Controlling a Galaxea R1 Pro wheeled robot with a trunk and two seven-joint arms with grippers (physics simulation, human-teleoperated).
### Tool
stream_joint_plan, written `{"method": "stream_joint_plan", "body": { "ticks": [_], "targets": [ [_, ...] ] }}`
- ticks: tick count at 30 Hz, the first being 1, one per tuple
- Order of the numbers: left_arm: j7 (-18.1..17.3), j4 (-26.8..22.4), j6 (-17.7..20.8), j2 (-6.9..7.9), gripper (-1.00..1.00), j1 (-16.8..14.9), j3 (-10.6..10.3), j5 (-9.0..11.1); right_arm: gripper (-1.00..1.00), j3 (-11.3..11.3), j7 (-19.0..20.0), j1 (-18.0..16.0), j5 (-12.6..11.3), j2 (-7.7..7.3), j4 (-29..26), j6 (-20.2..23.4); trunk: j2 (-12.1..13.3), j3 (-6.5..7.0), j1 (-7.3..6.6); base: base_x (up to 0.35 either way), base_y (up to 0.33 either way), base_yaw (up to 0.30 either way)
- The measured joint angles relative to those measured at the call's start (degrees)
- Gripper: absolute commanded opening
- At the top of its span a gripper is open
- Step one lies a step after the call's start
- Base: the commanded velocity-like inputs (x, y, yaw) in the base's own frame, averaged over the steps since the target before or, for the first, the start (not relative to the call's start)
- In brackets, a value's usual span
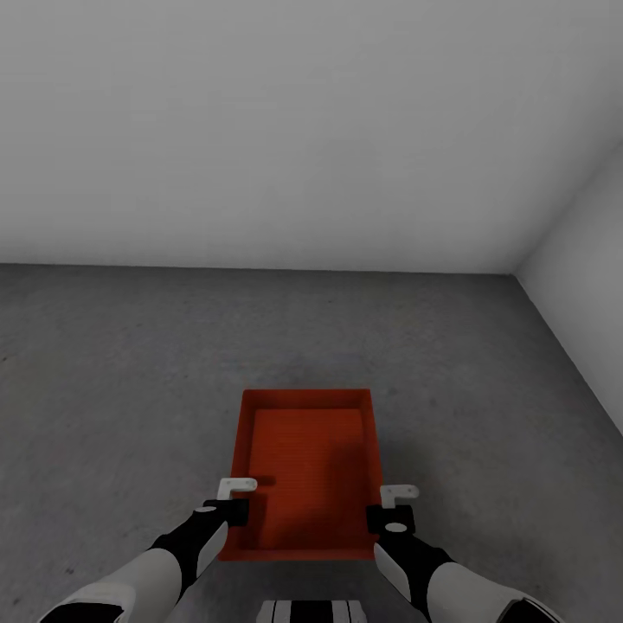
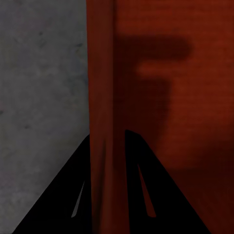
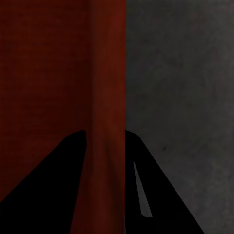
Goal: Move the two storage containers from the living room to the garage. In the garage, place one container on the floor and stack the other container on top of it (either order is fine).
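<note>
Head view: one orange-red bin sits between the two arms, its long axis running away from the robot, over the dark grey floor of the garage. The bin is open-topped and holds nothing; its ribbed base carries a shadow on the right half. Plain white walls rise behind, and a second wall meets the floor at the far right.

The left hand sits at the bin's left long wall, near the corner closest to the robot. The right hand sits at the right long wall, opposite. Black wrists and white forearms lead back from both hands to the lower edge of the view.

Left wrist view: the left hand straddles the bin's wall. One dark finger lies on the outer side, over the floor; the other lies on the inner side, over the bin's base. The inner finger stands clear of the wall, so the hand is not clamped on the bin. A shadow of the hand falls across the base.

Right wrist view: the right hand straddles the opposite wall in the same way. One finger is on the floor side and one on the base side. The inner finger stands clear of the wall, so this hand too is not clamped on the bin.
</note>
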Motion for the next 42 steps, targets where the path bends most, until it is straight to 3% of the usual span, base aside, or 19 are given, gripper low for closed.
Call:
{"method": "stream_joint_plan", "body": {
  "ticks": [8, 25, 26, 27, 29, 42],
  "targets": [
    [0.0, -0.1, 0.3, -0.02, -1.00, 0.0, 0.0, -0.2, -1.00, 0.5, 0.0, 0.0, -0.9, -0.01, 0.1, -0.2, 0.0, 0.00, 0.00, 0.000, 0.000, 0.000],
    [0.1, -0.2, 0.3, -0.10, -1.00, 0.0, 0.1, -0.3, -1.00, 0.1, 0.1, 0.0, -0.2, -0.09, 0.0, -0.1, 0.0, 0.00, 0.00, 0.000, 0.000, 0.000],
    [0.1, -0.2, 0.3, -0.10, -1.00, 0.0, 0.1, -0.3, 1.00, 0.1, 0.1, 0.0, -0.2, -0.09, 0.0, -0.1, 0.0, 0.00, 0.00, 0.000, 0.000, 0.000],
    [1.0, 0.0, 0.3, -0.16, 1.00, 0.0, 1.3, 0.2, 1.00, -0.6, -0.9, 0.0, 1.5, -0.10, -0.2, -0.4, 0.0, 0.00, 0.00, 0.000, 0.000, 0.000],
    [3.6, 0.0, 0.4, 0.83, 1.00, 0.0, 2.0, -0.6, 1.00, -1.1, -1.2, 0.0, 1.4, -0.09, -0.1, -0.5, 0.0, 0.00, 0.00, 0.000, 0.000, 0.000],
    [3.6, 0.0, 0.2, 0.88, 1.00, 0.0, 1.8, -0.6, 1.00, -1.0, -1.1, 0.0, 1.4, -0.05, -0.1, -0.4, 0.0, 0.00, 0.00, 0.000, 0.000, 0.000]
  ]
}}
